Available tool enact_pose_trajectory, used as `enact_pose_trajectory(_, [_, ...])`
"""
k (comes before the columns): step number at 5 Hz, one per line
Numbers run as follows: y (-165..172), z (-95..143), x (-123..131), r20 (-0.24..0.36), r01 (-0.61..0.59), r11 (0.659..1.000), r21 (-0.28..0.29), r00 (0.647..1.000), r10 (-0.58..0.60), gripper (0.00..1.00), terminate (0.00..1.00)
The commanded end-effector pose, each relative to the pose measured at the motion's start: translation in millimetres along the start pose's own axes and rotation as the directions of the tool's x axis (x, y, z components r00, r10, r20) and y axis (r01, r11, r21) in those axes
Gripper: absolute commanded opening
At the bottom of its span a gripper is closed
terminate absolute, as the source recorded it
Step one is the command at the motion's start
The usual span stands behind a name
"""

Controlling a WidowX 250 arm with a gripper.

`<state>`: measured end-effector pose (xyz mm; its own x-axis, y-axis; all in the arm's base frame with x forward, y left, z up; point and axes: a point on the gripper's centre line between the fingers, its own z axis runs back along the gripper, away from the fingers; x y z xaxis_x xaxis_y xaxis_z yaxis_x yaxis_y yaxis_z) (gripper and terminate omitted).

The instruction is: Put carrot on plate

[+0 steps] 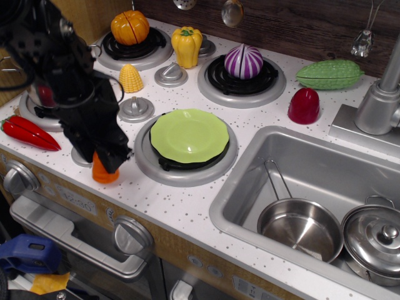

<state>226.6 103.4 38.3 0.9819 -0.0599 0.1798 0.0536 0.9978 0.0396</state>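
The orange cone-shaped carrot (103, 173) stands upright on its wide end on the white counter near the front edge, left of the plate. My black gripper (110, 160) is down over the carrot's top and hides its tip; the fingers appear closed on it. The carrot's base still rests on the counter. The lime-green plate (189, 135) sits empty on the front burner, just right of the gripper.
A red chilli pepper (28, 132) lies to the left. A corn cob (130, 79), an orange pumpkin (130, 27), a yellow pepper (186, 45) and stove knobs (135, 109) stand behind. The sink (250, 156) with a pot lies to the right.
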Motion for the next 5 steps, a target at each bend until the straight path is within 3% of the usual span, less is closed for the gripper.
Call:
enact_pose_trajectory(1, [-5,43,41,0.062,0.050,0.997,0.051,0.997,-0.053,0.00,0.00])
enact_pose_trajectory(3, [-34,42,93,0.162,0.107,0.993,0.046,0.980,-0.114,0.00,0.00])
enact_pose_trajectory(5, [-45,13,108,0.221,0.131,0.991,0.022,0.966,-0.132,0.00,0.00])
